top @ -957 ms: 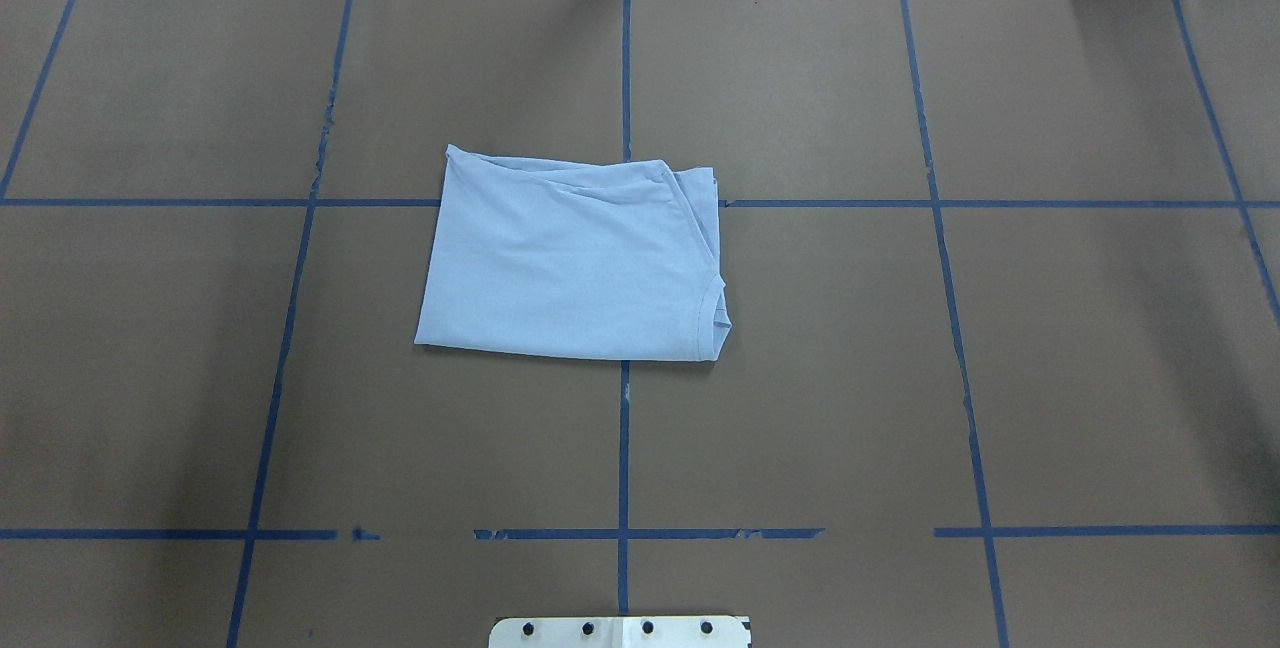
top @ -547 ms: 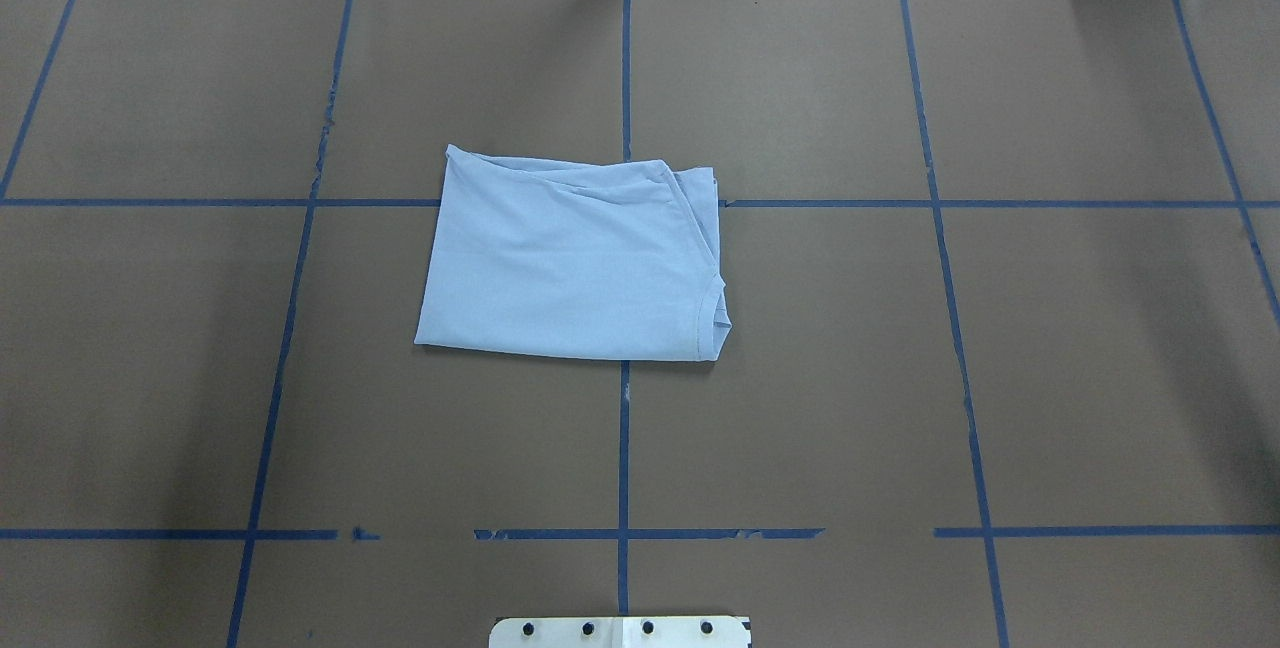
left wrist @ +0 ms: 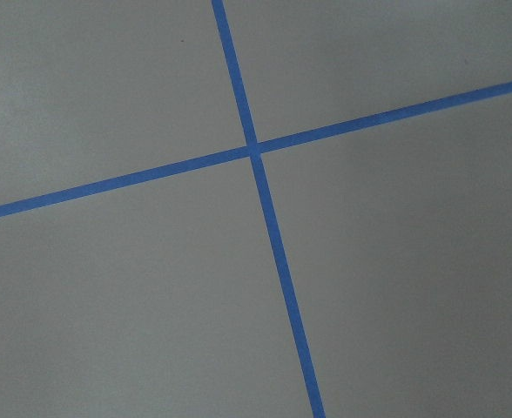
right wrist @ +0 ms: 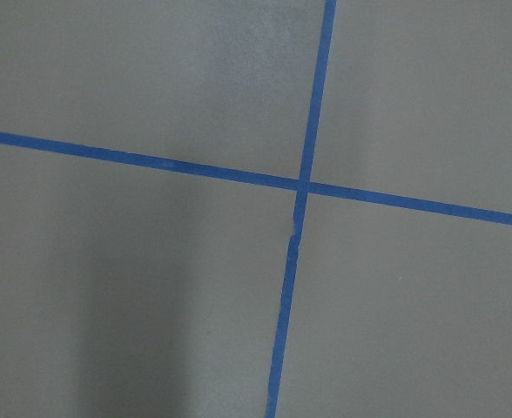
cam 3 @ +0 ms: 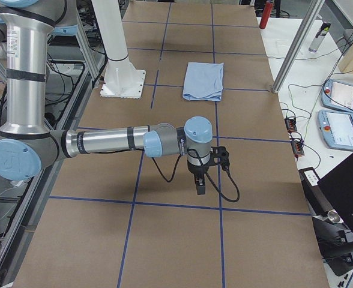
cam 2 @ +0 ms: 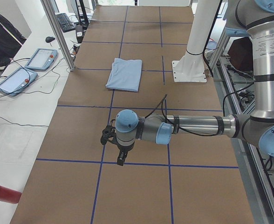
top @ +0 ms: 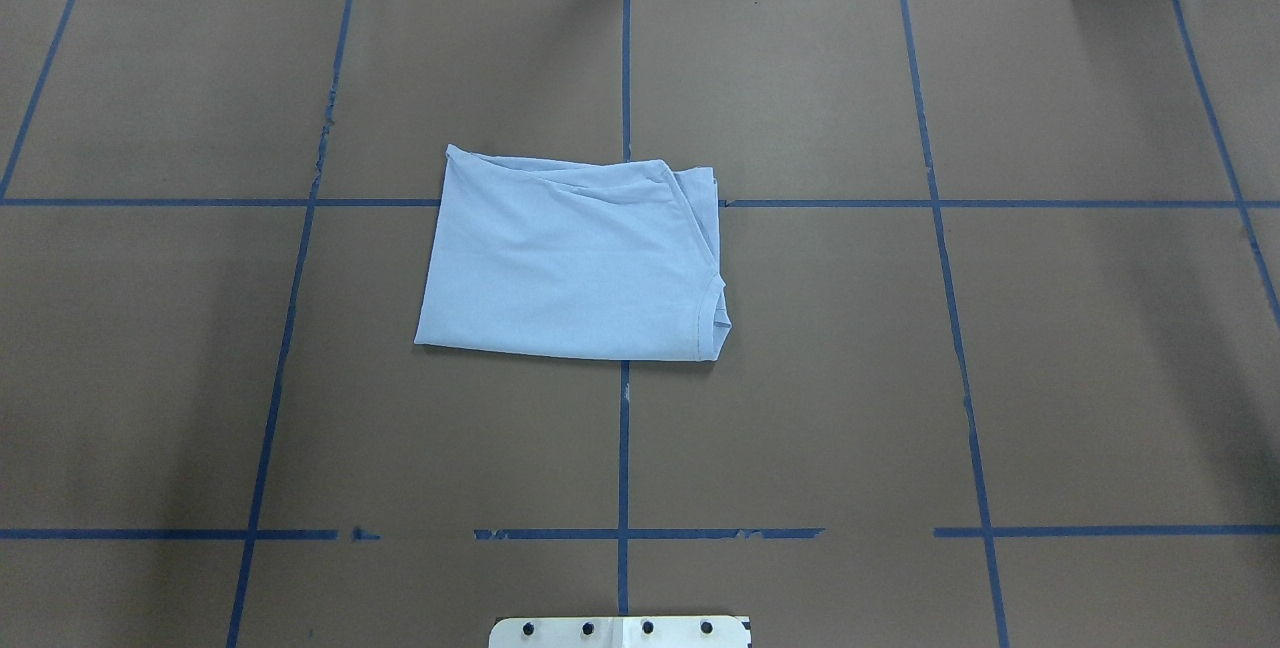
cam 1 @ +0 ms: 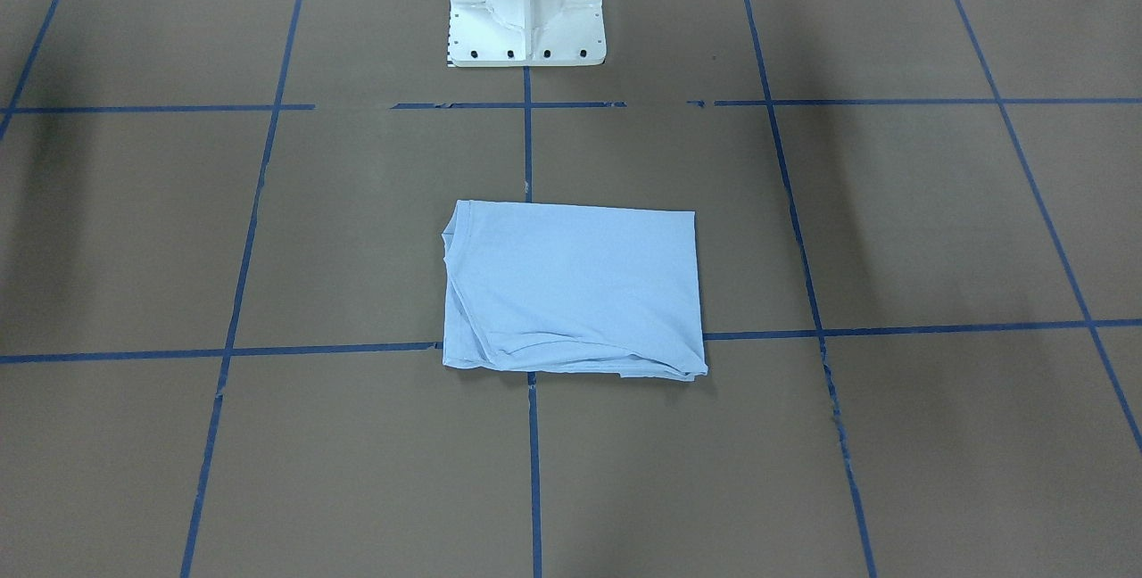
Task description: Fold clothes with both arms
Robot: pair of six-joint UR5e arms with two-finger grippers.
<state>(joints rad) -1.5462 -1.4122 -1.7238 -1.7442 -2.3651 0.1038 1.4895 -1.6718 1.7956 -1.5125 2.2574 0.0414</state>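
Shirt [top: 570, 263] lies folded flat mid-worktop [top: 900, 378], its long axis running across the robot and its collar [top: 716, 313] pointing to the robot's right, well apart from the left hand [cam 2: 121, 158] and right hand [cam 3: 199, 187], which hang over opposite ends, neither clearly nearer, and I cannot tell whether they are spread or pressed together.

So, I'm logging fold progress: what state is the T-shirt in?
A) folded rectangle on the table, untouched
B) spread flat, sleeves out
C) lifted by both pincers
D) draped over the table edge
A: the T-shirt lies as a folded rectangle on the table, with the left arm and right arm well clear of it.
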